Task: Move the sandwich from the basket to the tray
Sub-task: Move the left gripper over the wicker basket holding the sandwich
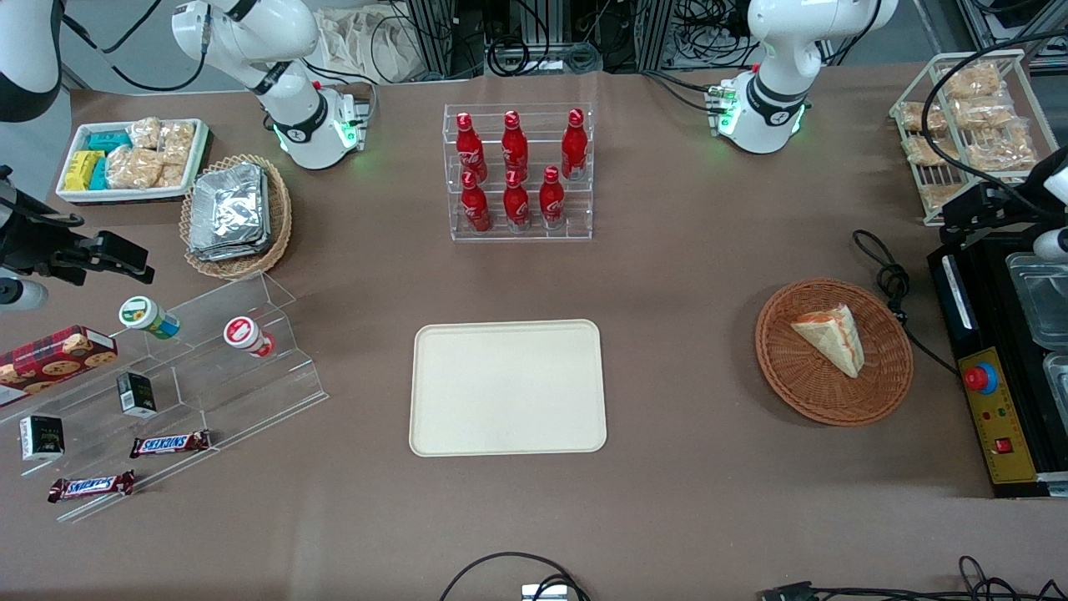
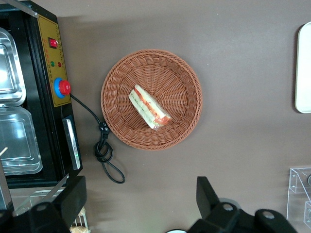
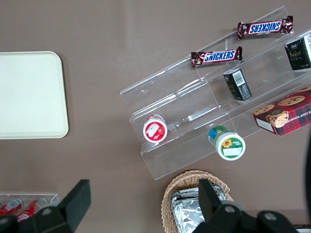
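Observation:
The sandwich (image 1: 830,336) is a pale triangular wedge with red and orange filling and lies in the round reddish-brown basket (image 1: 834,401). In the left wrist view the sandwich (image 2: 149,107) lies near the middle of the basket (image 2: 180,73). The cream tray (image 1: 507,388) lies flat mid-table, bare, toward the parked arm's end from the basket; its edge shows in the left wrist view (image 2: 305,68). My left gripper (image 1: 969,215) hangs high over the working arm's end of the table, farther from the front camera than the basket. The gripper (image 2: 141,199) is open wide and holds nothing.
A black machine (image 1: 993,401) with a red button stands beside the basket at the working arm's end, with a coiled black cable (image 1: 889,275) between them. A wire rack of snack packs (image 1: 968,125) and a clear rack of red bottles (image 1: 517,171) stand farther back.

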